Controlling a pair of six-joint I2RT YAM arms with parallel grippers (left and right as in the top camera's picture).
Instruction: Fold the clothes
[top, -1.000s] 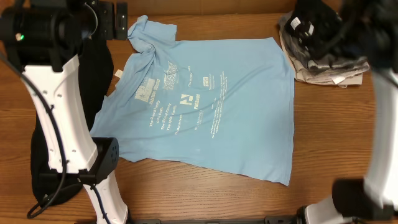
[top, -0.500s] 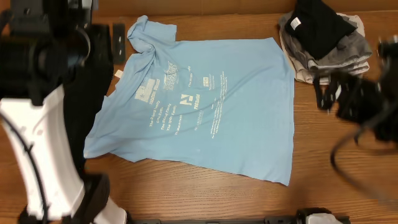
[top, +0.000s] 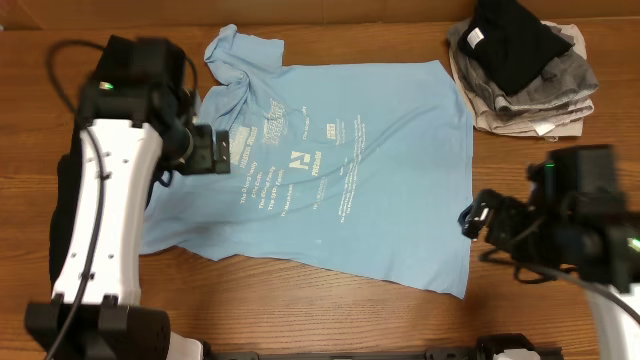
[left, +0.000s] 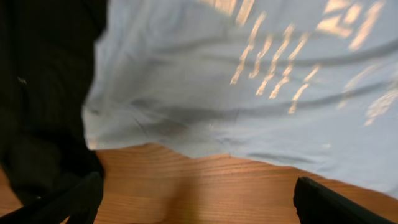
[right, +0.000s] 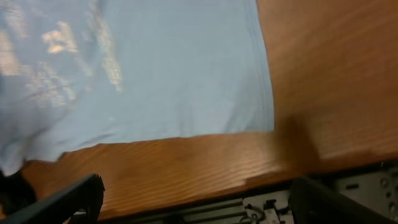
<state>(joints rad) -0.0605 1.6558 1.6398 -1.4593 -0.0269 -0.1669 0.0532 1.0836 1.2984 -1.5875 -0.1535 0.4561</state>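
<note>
Brown wood-grain table (top: 330, 320) fills the overhead view. Spread across its middle, print side up, lies the light blue T-shirt (top: 390, 200). It is mostly flat, with one crumpled corner bunched toward 11 o'clock and small white lettering left of centre.

The left arm (top: 105, 210), white with black joints, rises from its base at 7 o'clock and runs up the 9 o'clock side of the table. It bends at a black joint near 10 o'clock and turns inward over the shirt's left edge. The right arm (top: 585, 215), mostly black and blurred, sits low at 4 o'clock, reaching inward toward the shirt's right edge.

A stack of folded clothes (top: 525, 70) rests at 1 o'clock, right beside the shirt: a black piece on top, grey and pale ones under it. Another black garment (left: 43, 81) lies at 9 o'clock, touching the shirt's left border and partly hidden under the left arm.

The left gripper (top: 222, 150) hovers above the shirt near the print. In its wrist view the fingers (left: 68, 199) stand wide apart with only fabric and wood below them. The right gripper (top: 478, 216) hangs just beside the shirt's 3 o'clock edge. Its fingers (right: 62, 202) are likewise spread wide, holding nothing, above the shirt's corner and bare wood.
</note>
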